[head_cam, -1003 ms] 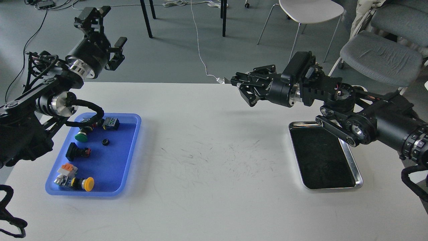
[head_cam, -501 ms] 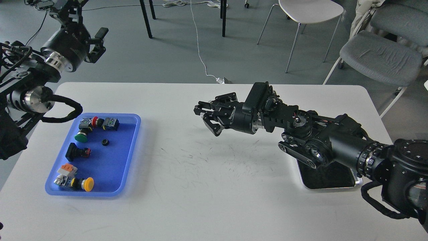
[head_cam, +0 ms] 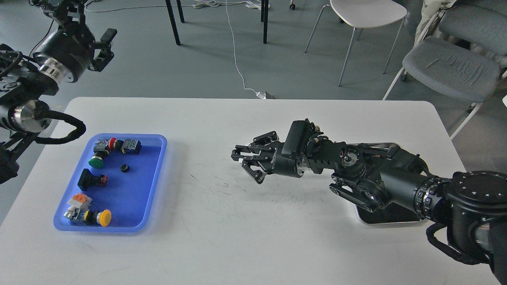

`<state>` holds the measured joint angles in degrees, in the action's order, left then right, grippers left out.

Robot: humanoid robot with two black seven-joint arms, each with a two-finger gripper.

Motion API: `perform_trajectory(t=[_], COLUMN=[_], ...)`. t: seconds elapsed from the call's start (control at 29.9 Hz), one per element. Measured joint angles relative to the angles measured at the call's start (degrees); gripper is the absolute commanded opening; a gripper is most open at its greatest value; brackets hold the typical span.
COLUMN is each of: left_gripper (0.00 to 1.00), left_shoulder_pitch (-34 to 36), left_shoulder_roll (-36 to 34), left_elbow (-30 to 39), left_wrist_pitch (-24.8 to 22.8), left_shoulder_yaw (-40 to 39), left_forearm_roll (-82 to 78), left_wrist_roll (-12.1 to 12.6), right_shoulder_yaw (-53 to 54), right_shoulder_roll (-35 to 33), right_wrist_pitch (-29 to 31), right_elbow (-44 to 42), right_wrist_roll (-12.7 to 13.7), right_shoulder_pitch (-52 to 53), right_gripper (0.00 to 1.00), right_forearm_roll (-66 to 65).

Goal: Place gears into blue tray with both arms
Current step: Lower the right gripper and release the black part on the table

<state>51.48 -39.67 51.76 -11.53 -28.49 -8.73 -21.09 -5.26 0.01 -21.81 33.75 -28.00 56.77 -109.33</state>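
Over at 9 o'clock on the white table (head_cam: 253,245) sits the blue tray (head_cam: 152,182), and you've got 1 gear (head_cam: 125,168) lying flat in its upper middle, apart from the push-button switches (head_cam: 97,156) bunched along the tray's left side and corners. That's the only gear I can make out anywhere. Your right gripper (head_cam: 242,161) reaches across the table centre pointing toward 9 o'clock, low over the bare surface, well short of the tray. Its fingers look closed; whether a tiny gear sits in there I can't tell, it's all black on black. My guess is it's low and level like that to carry something toward the tray. The steel tray (head_cam: 392,219) at 3 o'clock is mostly hidden under that arm. Your left gripper (head_cam: 59,6) is up at 10 o'clock, off beyond the table edge and wide open, with nothing in it; probably parked to keep the tray clear.
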Motion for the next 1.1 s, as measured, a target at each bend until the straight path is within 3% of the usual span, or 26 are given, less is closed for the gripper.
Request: perform_trajectory(t=[1.1], left_gripper=[0.97], left_shoulder_pitch=[-0.59], left_shoulder_roll=[-1.69], left_elbow=[0.69], left_wrist_pitch=[-0.25], left_shoulder_yaw=[-0.08], left_forearm_roll=[0.03], left_wrist_roll=[-0.01], right_shoulder_yaw=[-8.45], right_shoulder_roll=[0.00], right_wrist_pitch=[-4.11], right_elbow=[0.62], right_wrist_roll=[0.00], right_shoulder_pitch=[-1.89], right_gripper=[0.01], right_forearm_roll=[-0.62])
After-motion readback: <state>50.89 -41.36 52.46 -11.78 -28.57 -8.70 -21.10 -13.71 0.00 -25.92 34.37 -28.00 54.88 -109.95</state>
